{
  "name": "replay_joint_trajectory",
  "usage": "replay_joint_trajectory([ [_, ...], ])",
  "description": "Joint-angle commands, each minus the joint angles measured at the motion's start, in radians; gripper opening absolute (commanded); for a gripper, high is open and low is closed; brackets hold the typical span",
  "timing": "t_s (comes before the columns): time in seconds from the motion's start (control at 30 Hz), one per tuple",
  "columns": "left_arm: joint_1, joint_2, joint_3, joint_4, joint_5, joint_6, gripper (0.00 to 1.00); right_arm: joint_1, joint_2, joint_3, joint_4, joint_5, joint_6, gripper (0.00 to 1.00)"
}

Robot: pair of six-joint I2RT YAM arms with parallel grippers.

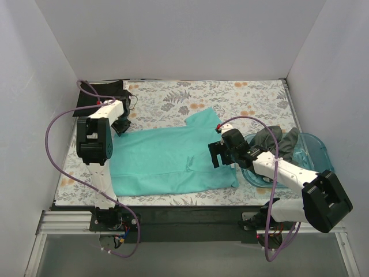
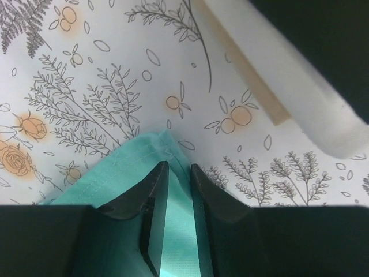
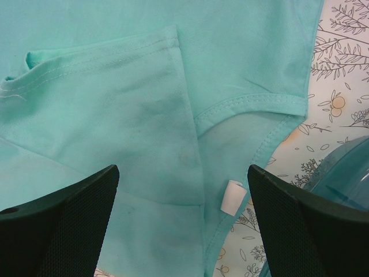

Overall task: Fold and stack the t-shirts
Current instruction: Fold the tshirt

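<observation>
The teal t-shirt (image 1: 173,158) lies spread flat on the floral tablecloth (image 1: 230,95) between my 2 arms; it is light, limp cloth that will sag wherever I lift it, so I judge stitched hems and corners the best places to pinch. My left gripper (image 2: 179,170) is closed to a narrow slit on the shirt's far left corner; my right gripper (image 3: 181,173) hangs wide open and empty over the folded-in sleeve (image 3: 115,104) beside the neckline (image 3: 248,104).

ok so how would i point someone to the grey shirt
Start at the floral tablecloth and go to its right edge, where a translucent blue tray sits. The dark grey t-shirt is the crumpled heap in that tray, unlike the teal t-shirt spread flat mid-table.
</observation>
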Motion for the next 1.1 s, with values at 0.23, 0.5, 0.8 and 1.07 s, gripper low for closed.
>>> replay_joint_trajectory([
  [0.23,-0.004,0.040,0.079,-0.018,-0.022,0.030,0.00,-0.004,-0.037,-0.007,0.022,0.021,-0.006,0.98],
  [0.5,-0.004,-0.052,-0.001,0.002,-0.036,0.002,0.00,-0.004,-0.040,0.031,0.020,0.095,0.001,0.98],
  [0.8,-0.020,-0.177,-0.108,0.087,-0.018,-0.021,0.00,-0.029,0.101,0.275,0.026,0.210,0.057,0.98],
  [1.07,-0.029,-0.243,-0.147,0.093,-0.055,-0.058,0.00,-0.112,0.419,0.632,0.045,0.204,-0.064,0.98],
])
